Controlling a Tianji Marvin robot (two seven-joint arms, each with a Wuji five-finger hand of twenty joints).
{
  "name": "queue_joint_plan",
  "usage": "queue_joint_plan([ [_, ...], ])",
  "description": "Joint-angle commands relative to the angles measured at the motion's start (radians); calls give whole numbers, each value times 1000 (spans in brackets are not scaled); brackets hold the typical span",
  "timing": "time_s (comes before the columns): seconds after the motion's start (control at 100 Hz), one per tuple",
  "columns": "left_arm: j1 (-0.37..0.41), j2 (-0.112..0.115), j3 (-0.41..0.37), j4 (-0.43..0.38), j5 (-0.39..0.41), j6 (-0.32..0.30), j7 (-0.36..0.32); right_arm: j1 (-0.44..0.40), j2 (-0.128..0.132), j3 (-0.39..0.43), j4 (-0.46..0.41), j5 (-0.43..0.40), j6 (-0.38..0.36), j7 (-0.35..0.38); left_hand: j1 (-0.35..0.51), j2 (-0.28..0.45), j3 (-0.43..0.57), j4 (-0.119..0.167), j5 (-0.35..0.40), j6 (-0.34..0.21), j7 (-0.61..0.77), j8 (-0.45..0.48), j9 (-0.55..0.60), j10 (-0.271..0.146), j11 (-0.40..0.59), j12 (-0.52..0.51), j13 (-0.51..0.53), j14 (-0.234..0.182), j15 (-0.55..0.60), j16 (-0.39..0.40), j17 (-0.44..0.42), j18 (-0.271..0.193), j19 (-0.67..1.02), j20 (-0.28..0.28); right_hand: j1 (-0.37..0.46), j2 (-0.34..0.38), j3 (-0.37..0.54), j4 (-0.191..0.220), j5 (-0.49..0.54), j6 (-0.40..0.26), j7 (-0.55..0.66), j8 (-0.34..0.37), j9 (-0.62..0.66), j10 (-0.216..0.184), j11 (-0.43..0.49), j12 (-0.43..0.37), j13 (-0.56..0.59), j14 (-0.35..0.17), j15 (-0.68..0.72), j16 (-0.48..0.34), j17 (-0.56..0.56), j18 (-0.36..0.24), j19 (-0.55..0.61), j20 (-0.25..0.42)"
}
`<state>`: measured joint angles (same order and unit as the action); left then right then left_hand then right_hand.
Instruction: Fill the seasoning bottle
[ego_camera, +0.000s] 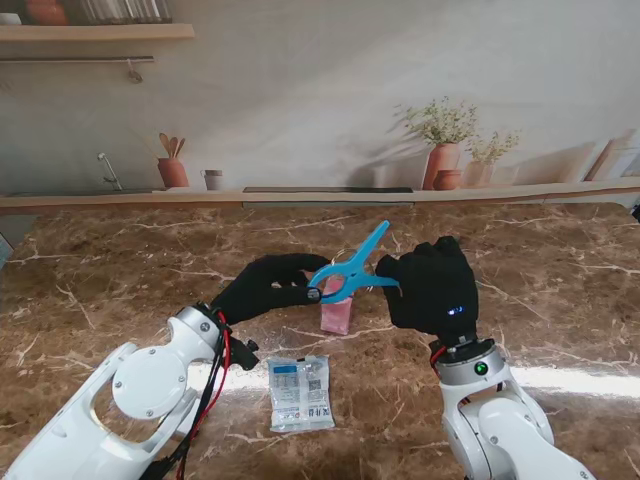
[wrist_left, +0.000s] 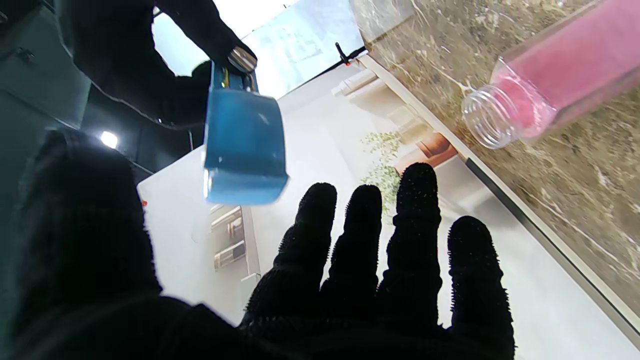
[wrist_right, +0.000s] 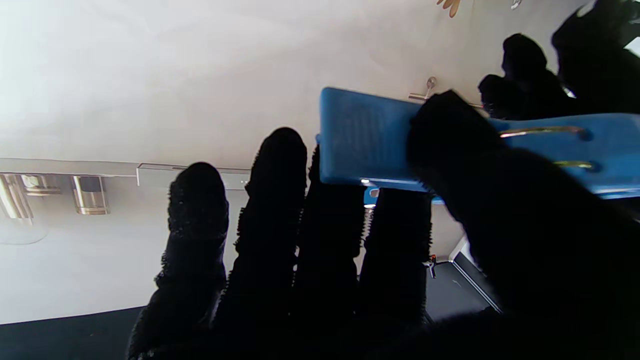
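Bottle (ego_camera: 336, 316) btwn both hands, packet (ego_camera: 300, 392) nearer me.

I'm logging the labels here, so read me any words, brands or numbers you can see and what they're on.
Seasoning packet: blue and white printed label, too small and blurred to read.
Pink seasoning bottle: no label shows.
Blue clip: no text shows.
Nothing else carries legible writing.

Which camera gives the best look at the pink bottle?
The left wrist view: the bottle shows large, with its open, uncapped mouth and pink contents clearly visible on the table. The stand view shows only a small pink piece of it under the blue clip. The right wrist view does not show it.
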<state>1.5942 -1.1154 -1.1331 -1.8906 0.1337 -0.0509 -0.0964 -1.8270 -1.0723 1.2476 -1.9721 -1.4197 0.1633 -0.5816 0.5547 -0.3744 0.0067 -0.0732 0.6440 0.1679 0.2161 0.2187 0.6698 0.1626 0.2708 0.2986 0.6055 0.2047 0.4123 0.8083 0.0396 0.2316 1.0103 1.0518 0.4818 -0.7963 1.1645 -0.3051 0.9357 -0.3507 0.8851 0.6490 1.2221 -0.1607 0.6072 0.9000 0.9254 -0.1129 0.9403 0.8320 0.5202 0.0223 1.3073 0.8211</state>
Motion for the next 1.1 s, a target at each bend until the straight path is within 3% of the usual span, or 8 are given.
queue_joint_plan([
  [0.0,-5,-14,17,9,-5,-2,8,-3,2,-7,-3,-6,-4,3,-8,6,-32,23,16,-41,33,32,31,-25,25,18,7,13,29,32,-7,-15,-19,30,75,40,71,54,50,-43,30,25,44,5,35,27,27,2,21,25,-8,14,35,-2],
  [0.17,-17,-23,46,14,-44,10,19,3,7,-23,5,-21,-17,-12,135,-51,22,50,146,-117,155,97,222,-58,74,49,158,12,110,65,26,6,14,43,72,40,72,55,50,-46,28,25,44,3,33,27,27,0,20,25,-10,15,32,-4],
  [0.24,-20,-25,53,17,-47,11,28,5,7,-29,10,-18,-18,-17,40,-145,551,-3,226,-167,266,116,333,-81,116,72,219,7,160,70,33,2,46,36,71,41,72,55,49,-44,28,26,45,3,33,27,27,0,19,25,-10,15,32,-4],
  [0.4,-25,-43,73,31,-69,16,84,10,8,-45,29,-12,-26,-27,194,-179,893,-116,314,-265,621,16,547,-91,198,233,332,29,302,115,67,-23,135,53,65,50,61,51,37,-33,14,6,35,5,19,16,21,-6,-4,12,-10,14,25,-9],
  [0.61,-22,-64,87,35,-136,48,131,1,15,-44,46,-35,-20,-15,218,-188,964,-140,295,-325,723,218,598,-86,267,323,332,58,353,141,49,-20,173,62,-10,33,-29,60,-140,79,-21,-127,-147,25,-105,-26,-138,10,-176,-81,-93,12,-89,-55],
  [0.86,-22,-72,82,43,-169,68,147,-51,-6,-30,38,14,95,-25,222,-185,971,-140,288,-306,721,267,610,-76,269,324,342,58,362,136,55,-30,183,64,-200,110,-216,197,-451,379,-440,220,-663,120,-69,-153,-509,62,-265,-142,-326,-12,-246,-35],
  [0.97,-21,-74,80,46,-172,74,152,-72,-10,-16,23,24,113,-20,225,-186,970,-141,287,-297,718,275,615,-71,270,317,348,59,368,134,62,-33,191,64,-225,243,-474,262,-714,520,-655,190,-986,192,-163,-266,-729,79,-352,-219,-454,-38,-352,-30],
  [1.09,-20,-76,80,44,-175,82,158,-80,-7,-15,13,11,103,-26,226,-188,970,-142,290,-293,716,279,617,-67,273,314,354,61,373,133,66,-34,196,64,-309,176,-399,284,-809,603,-880,75,-1088,246,-451,-434,-808,105,-623,-404,-551,-42,-490,-60],
])
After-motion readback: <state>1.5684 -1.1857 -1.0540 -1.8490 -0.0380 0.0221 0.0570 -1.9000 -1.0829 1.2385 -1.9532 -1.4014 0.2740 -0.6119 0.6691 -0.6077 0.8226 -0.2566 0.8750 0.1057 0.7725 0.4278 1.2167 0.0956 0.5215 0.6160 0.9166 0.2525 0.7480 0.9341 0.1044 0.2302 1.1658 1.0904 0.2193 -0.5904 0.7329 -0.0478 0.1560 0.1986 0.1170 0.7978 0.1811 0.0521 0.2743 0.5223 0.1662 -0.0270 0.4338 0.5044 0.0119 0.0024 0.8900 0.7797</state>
